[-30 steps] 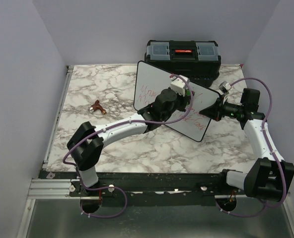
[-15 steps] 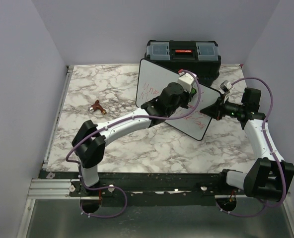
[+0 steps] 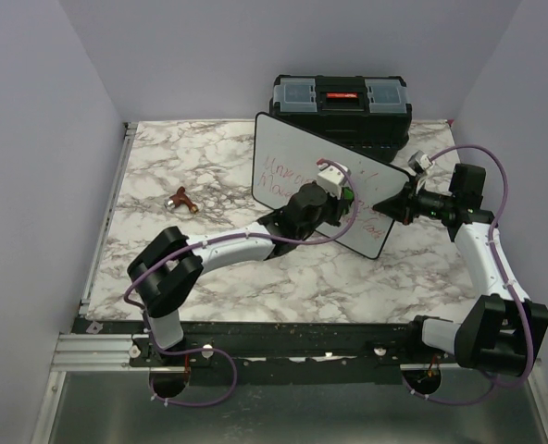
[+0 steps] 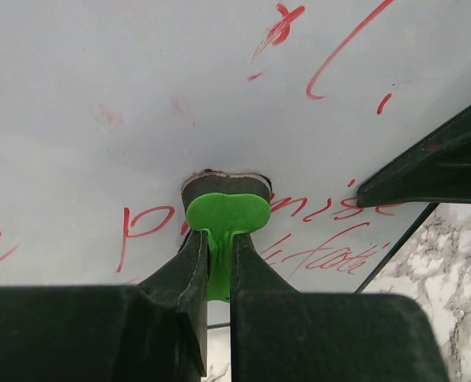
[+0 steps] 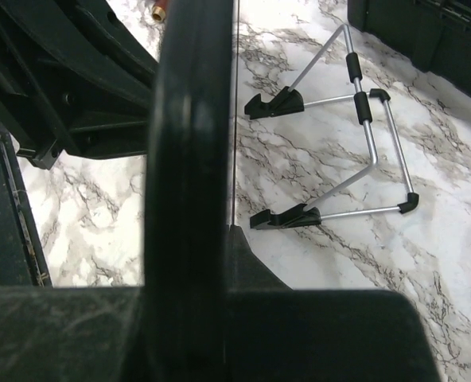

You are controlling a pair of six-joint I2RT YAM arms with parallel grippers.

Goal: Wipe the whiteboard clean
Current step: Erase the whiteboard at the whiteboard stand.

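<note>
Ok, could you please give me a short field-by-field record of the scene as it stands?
board: whiteboard standing tilted on the marble table, wire stand behind it
writing: red marker lines on its face, not yet erased
left gripper: shut on a green eraser, its pad pressed to the board
right gripper: shut on the whiteboard's edge
behind: black toolbox
</note>
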